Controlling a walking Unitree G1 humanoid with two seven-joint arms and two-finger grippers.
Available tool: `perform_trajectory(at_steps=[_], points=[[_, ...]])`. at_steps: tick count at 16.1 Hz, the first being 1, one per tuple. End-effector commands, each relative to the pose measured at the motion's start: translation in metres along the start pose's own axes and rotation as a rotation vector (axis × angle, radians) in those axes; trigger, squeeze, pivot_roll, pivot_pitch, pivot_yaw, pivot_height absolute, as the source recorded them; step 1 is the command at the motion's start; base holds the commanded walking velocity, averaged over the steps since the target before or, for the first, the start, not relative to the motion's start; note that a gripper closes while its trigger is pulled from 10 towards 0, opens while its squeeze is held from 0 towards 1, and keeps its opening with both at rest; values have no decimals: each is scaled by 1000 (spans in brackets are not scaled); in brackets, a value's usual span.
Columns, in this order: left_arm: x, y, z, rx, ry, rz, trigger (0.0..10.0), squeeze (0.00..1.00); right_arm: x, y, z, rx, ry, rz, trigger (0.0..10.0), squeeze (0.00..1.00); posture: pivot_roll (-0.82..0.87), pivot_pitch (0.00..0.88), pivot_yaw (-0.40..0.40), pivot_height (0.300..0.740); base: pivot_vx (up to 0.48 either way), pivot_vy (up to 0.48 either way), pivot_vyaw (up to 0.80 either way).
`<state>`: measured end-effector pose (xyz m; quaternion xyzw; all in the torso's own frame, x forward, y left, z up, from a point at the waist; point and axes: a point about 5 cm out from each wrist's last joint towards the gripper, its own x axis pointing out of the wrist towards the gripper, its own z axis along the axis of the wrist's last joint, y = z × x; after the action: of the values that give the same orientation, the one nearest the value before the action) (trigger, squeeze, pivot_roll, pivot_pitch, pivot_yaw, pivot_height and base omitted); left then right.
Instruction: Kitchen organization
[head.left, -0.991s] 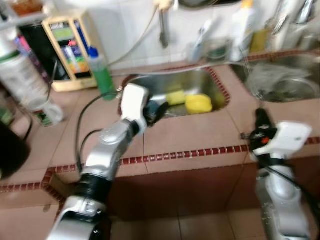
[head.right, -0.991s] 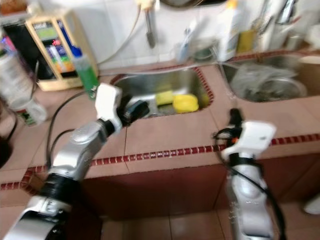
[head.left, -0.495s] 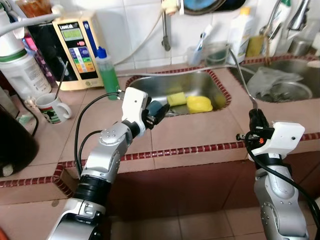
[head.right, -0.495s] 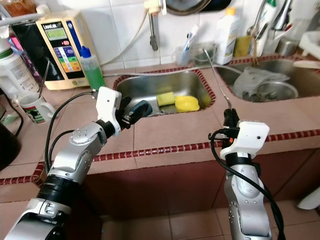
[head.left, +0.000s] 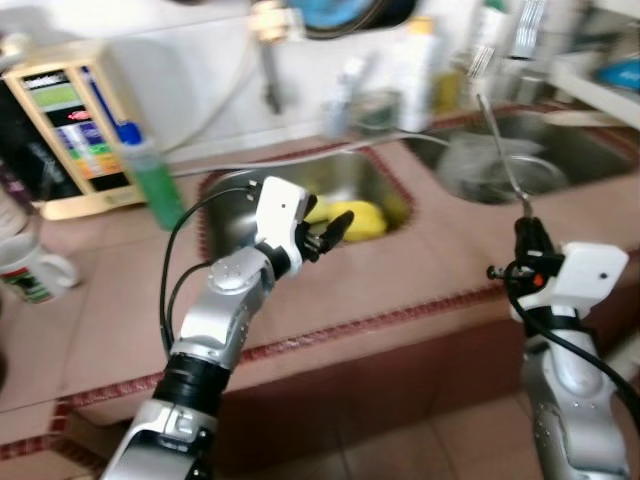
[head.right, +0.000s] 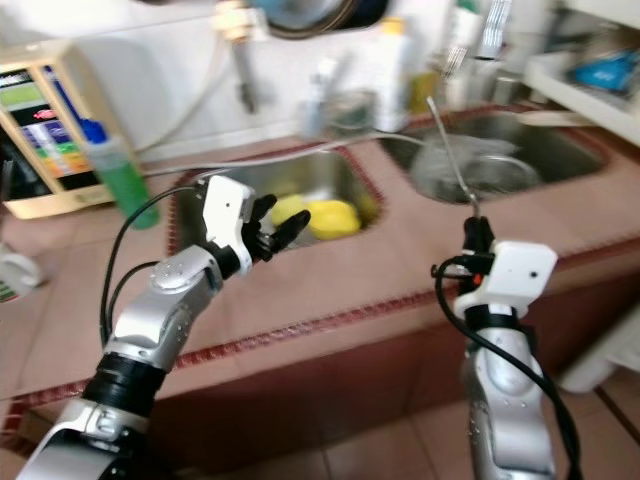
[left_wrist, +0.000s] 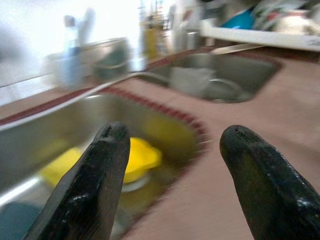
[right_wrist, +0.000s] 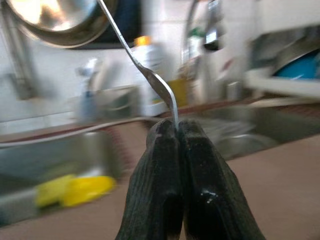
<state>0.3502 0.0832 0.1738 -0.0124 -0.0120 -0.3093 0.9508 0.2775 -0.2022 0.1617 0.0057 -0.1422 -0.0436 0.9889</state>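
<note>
My right gripper is shut on the lower end of a long thin metal utensil, held upright over the front of the tiled counter. From the right wrist, the fingers press together on the utensil's wider end. My left gripper stands open with nothing between its fingers, at the near rim of the left steel sink. A yellow sponge and a yellow-topped container lie in that sink, just beyond the left gripper, and show again from the left wrist.
A second sink at the right holds a clear plastic bag and a metal bowl. A green bottle, a beige appliance and a mug stand at the left. Bottles line the back wall. The picture is blurred.
The whole view has swung to the right, so the sinks sit further left in the picture. Both arms keep roughly the same pose, and the right gripper still holds the utensil.
</note>
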Motion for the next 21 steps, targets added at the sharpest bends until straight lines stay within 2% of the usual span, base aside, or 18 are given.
perform_trajectory(at_steps=[1,5,8,12,14,19,21], points=[[-2,5,4,13,-5,15,10000,0,2,3,1,-6,0,18,10000,0,-175,15,115,740,379,0,0],[-1,3,4,15,1,9,10000,0,2,3,1,-5,-2,16,10000,0,-176,15,119,740,351,0,0],[-1,1,3,29,2,14,10000,0,2,2,-1,-4,20,8,10000,0,-176,17,120,740,0,0,0],[-1,0,4,47,-3,-6,10000,0,2,-1,-4,-13,44,-5,10000,0,-176,25,122,740,0,0,-781],[-1,0,4,36,-1,-5,10000,0,1,-1,-3,-5,44,-7,10000,0,-177,29,123,740,0,-456,-781],[-1,0,4,45,5,0,10000,0,0,0,0,7,20,-4,10000,0,-181,35,128,740,0,-96,0],[0,-1,6,53,-12,-3,10000,0,-1,0,1,9,16,-5,10000,0,-182,36,128,740,0,-480,0]])
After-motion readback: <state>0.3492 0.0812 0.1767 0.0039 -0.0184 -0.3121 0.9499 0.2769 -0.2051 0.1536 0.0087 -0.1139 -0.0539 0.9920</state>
